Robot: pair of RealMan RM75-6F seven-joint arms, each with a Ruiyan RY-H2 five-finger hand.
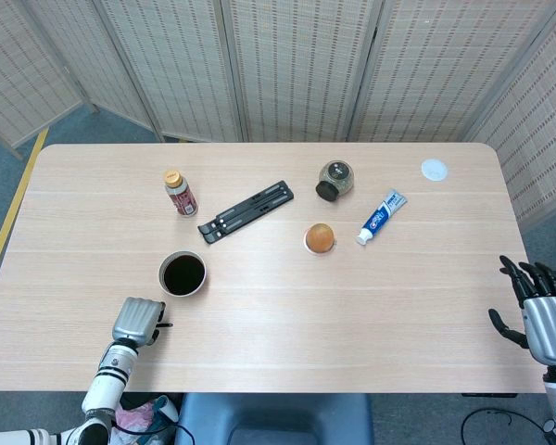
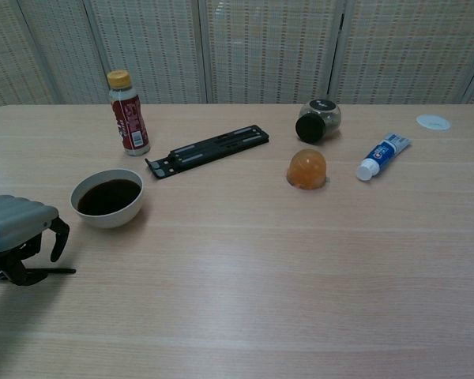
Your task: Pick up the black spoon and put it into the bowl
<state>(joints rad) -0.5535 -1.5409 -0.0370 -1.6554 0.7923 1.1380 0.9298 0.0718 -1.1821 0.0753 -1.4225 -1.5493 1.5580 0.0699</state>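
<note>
The black spoon (image 2: 43,272) lies flat on the table near the front left edge, and only its tip (image 1: 166,324) shows in the head view. My left hand (image 2: 16,229) covers its left part, fingers curled down around it and touching it; whether they clamp it is hidden. The white bowl (image 2: 107,198) with a dark inside stands just beyond and to the right of that hand, also seen as the bowl (image 1: 183,274) from above. My right hand (image 1: 542,311) hangs off the table's right edge, fingers spread and holding nothing.
Behind the bowl stands a small bottle (image 2: 129,113) with a yellow cap. A black folding stand (image 2: 208,149), an orange dome (image 2: 307,170), a dark-lidded jar (image 2: 317,119), a toothpaste tube (image 2: 383,155) and a white lid (image 2: 433,121) lie further back and right.
</note>
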